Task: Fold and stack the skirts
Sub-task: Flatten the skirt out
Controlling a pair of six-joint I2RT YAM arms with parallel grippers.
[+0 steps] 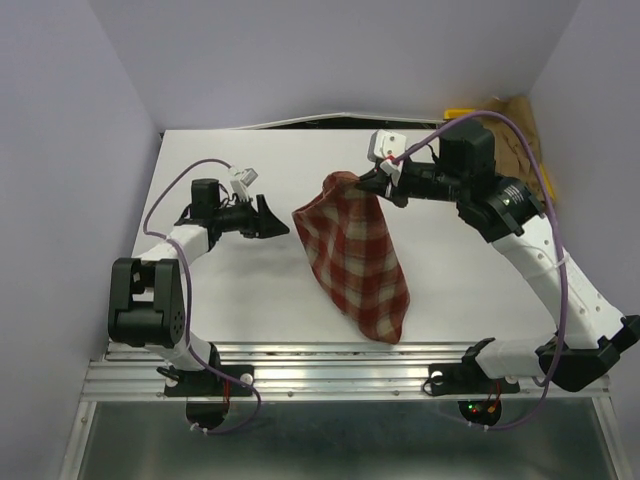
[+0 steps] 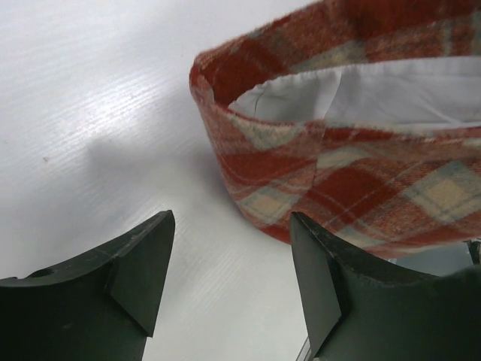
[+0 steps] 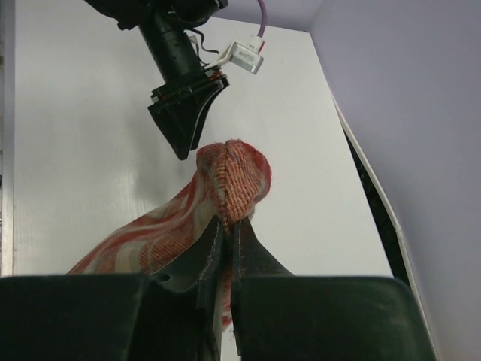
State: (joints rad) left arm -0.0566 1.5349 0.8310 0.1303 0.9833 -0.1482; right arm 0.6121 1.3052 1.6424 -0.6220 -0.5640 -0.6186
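Top external view shows you the plaid skirt [image 1: 355,255] over the middle of the surface [image 1: 240,310]. One bunched corner is pinched in your right tool [image 1: 374,180], whose jaws are clamped tight on the cloth. From there the skirt trails down toward the near edge. Your left tool [image 1: 280,222] has its jaws apart and holds nothing, just beside the skirt's left edge. Its wrist view shows the white lining [image 2: 361,94] just ahead.

— Is there any lettering, label or number to read here?
— None legible. The plaid skirt [image 1: 355,260] shows only its checks and a plain white lining. The white connector [image 3: 244,54] and the surface [image 1: 250,310] carry no readable marks.
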